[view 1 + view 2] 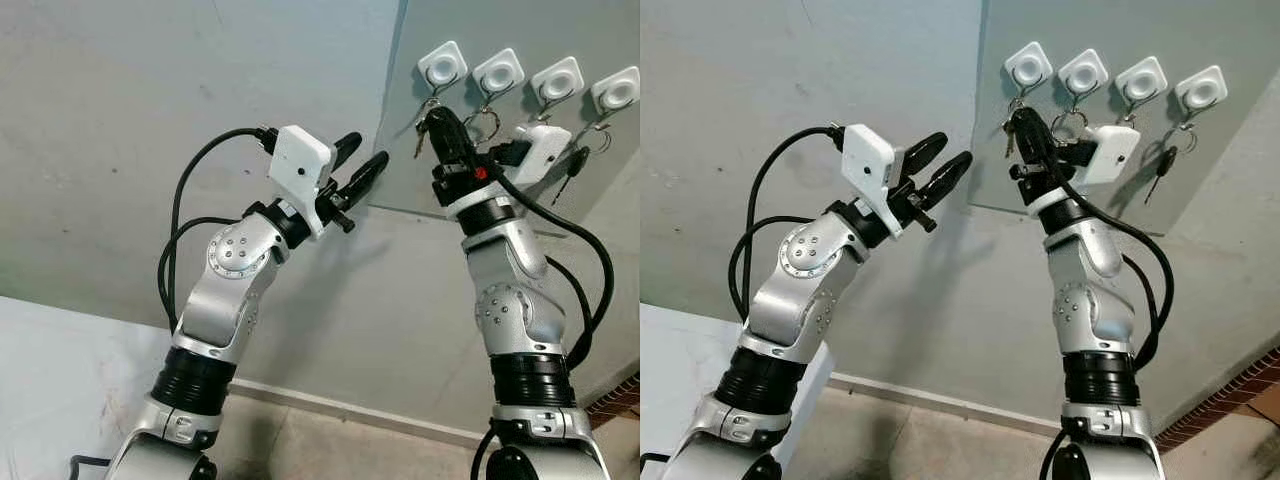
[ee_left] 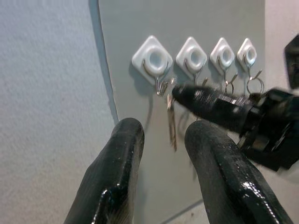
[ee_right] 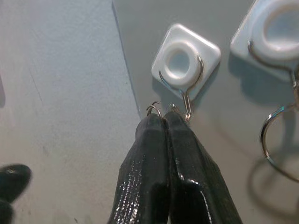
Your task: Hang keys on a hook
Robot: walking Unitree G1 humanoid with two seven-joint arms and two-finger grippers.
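- Keys (image 2: 171, 122) dangle from my right gripper (image 3: 164, 122), fingers pinched tight on the ring, just under the leftmost hook (image 3: 186, 58).
- Left gripper (image 1: 361, 163) hovers beside, fingers spread, holding nothing.
- Neighbouring hooks (image 1: 557, 82) already carry rings and a key.

Keys (image 2: 171, 120): small silver set on a wire ring (image 3: 154, 109), blade hanging straight down. Ring is pinched between the closed fingertips of the right pincer (image 3: 164, 122), right at the tip of the hook (image 3: 186, 105). Can't tell if the ring is over the hook tip or just touching it. Hook: thin wire J under a white diamond-shaped pad with a round centre, leftmost of four in a row on the grey wall panel.
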